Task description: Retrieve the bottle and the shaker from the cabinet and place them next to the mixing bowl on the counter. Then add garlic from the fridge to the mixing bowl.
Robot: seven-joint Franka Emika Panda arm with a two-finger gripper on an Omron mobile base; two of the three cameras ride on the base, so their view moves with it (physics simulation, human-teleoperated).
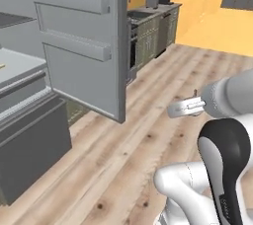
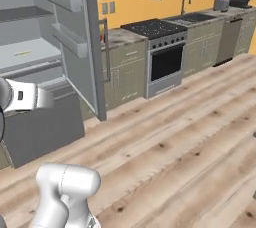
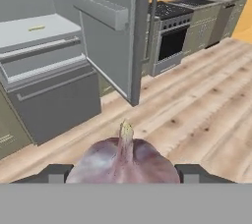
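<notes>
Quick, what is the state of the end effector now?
End effector: closed on the garlic, stem pointing up between the fingers.

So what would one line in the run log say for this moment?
claw: shut on garlic | fridge: door open | place: over wood floor, away from fridge | garlic not yet in bowl

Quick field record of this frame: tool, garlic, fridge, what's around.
tool: closed on the garlic, bulb sits between the two fingertips
garlic: whitish-purple bulb, stem tip pointing up in the hand view
fridge: door open, pale grey shelves visible, bottom drawer shut
fridge door: swung out over the floor, door bins look bare
stove: along the far wall, right of the fridge
floor: light wood planks
arm position: outside the fridge, over the floor
</notes>
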